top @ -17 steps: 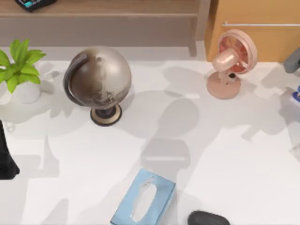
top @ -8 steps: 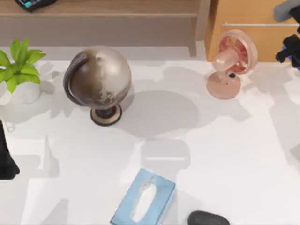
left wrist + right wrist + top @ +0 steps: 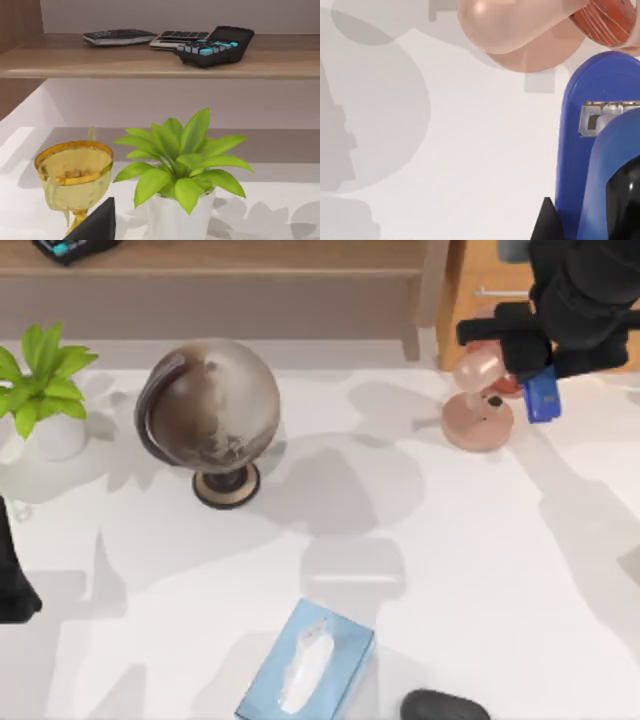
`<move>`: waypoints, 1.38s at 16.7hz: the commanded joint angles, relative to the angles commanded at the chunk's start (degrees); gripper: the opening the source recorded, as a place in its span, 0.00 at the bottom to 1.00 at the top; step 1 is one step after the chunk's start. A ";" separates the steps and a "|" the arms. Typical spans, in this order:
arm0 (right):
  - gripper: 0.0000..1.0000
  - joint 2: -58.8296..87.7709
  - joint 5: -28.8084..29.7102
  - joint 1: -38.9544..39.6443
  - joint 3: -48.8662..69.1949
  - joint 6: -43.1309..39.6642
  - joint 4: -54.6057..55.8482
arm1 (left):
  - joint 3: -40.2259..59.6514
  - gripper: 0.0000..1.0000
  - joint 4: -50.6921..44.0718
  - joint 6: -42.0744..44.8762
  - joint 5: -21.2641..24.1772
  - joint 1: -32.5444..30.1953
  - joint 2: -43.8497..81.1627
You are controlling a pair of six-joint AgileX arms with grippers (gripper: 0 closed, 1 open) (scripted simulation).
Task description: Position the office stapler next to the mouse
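1. carrying the office stapler [image 3: 541, 393], the right claw [image 3: 535, 365] hangs above the far right of the worktop [image 3: 450, 570], just over the pink desk fan [image 3: 478, 415]; its fingers are clamped on the stapler, which is off the surface.
2. in the right wrist view the stapler [image 3: 592, 150] juts out from the claw, its rounded nose and metal staple slot showing, with part of the fan at the top of the view.
3. handling, as a judgement: it looks small, rigid and light, with a smooth painted shell that could slip or pivot between the fingers. a hold across the narrow sides near the middle of the body seems safest; squeezing top to bottom risks pressing the hinged arm down.
4. the mouse [image 3: 445, 706] lies at the near edge, right of centre, just right of the light-blue tissue box [image 3: 307, 665], well apart from the stapler.
5. the left arm [image 3: 14, 580] rests parked at the left edge, by the potted plant [image 3: 42, 390]; whether its claw is open cannot be told.
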 joint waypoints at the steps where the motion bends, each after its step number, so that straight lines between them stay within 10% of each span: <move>1: 0.00 0.44 -0.17 1.95 -1.08 3.72 0.09 | 0.00 1.00 0.00 0.00 0.00 0.00 0.00; 9: 0.00 7.32 -2.47 13.52 -10.06 20.66 1.64 | 0.00 1.00 0.00 0.00 0.00 0.00 0.00; 23: 0.00 7.38 -1.10 12.18 -10.30 23.61 6.19 | 0.00 1.00 0.00 0.00 0.00 0.00 0.00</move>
